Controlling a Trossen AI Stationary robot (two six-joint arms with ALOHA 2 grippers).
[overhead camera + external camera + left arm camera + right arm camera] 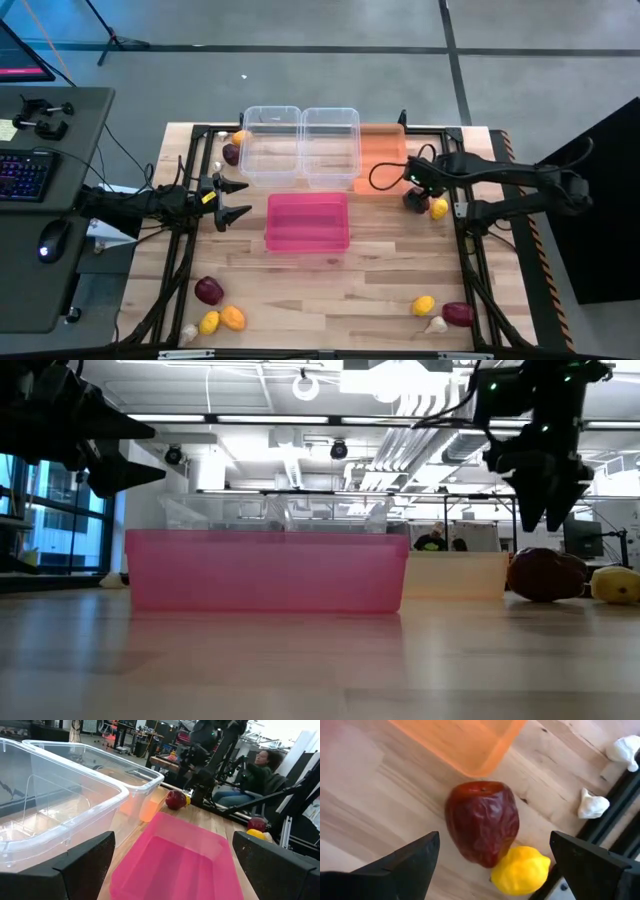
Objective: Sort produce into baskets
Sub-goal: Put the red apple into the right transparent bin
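A wrinkled dark red piece of produce (482,822) lies on the wood table next to a yellow lemon (520,870), just off the orange basket's (465,742) near corner. My right gripper (495,865) hangs open above these two, pointing steeply down, with a finger on either side and touching nothing; in the low view my right gripper (545,490) stands clear above the red piece (545,575). My left gripper (232,200) waits open at the left of the pink basket (307,220). Two clear baskets (300,145) stand behind the pink one.
Two garlic bulbs (592,804) lie by the black frame rail. More produce sits at the near left (212,305), the near right (440,312) and the far left (232,150). A keyboard and mouse (30,190) sit on a side desk. People sit beyond the table (250,770).
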